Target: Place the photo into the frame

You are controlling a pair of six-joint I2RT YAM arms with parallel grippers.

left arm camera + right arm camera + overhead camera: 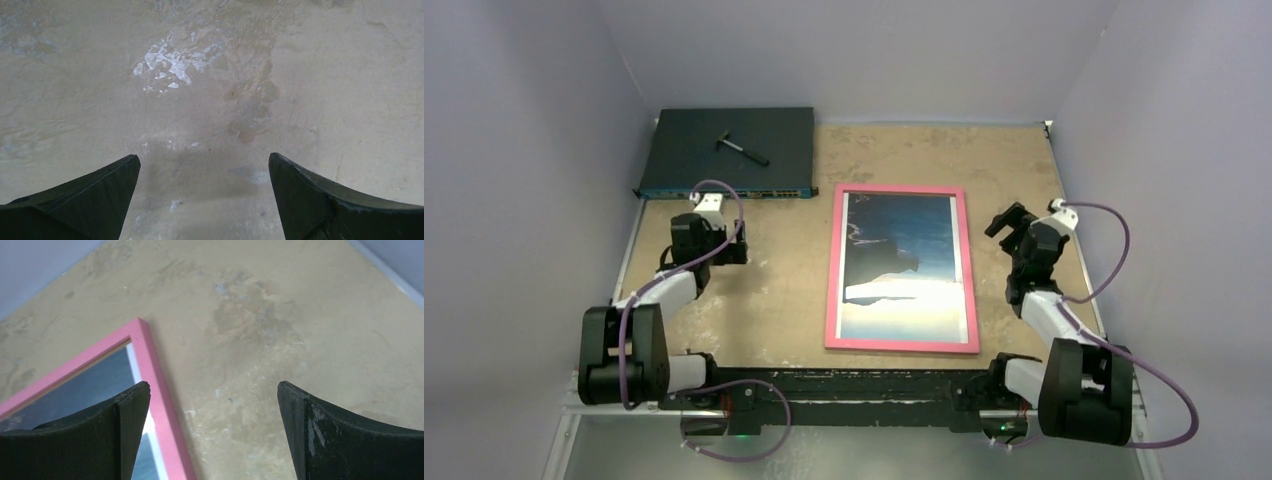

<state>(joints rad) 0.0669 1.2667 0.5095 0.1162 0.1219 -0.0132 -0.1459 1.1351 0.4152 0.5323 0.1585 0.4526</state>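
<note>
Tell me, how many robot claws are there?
2. The left gripper is over the tabletop, left of the frame; the right gripper is beside the frame's right edge. Both are open.

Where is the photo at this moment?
In the top view, the photo lies inside the pink frame, flat on the table, right of centre and close to the right gripper.

pink frame [902, 268] lies flat mid-table, face up, the dark blue, white-streaked photo [899, 262] showing inside its border.
</note>
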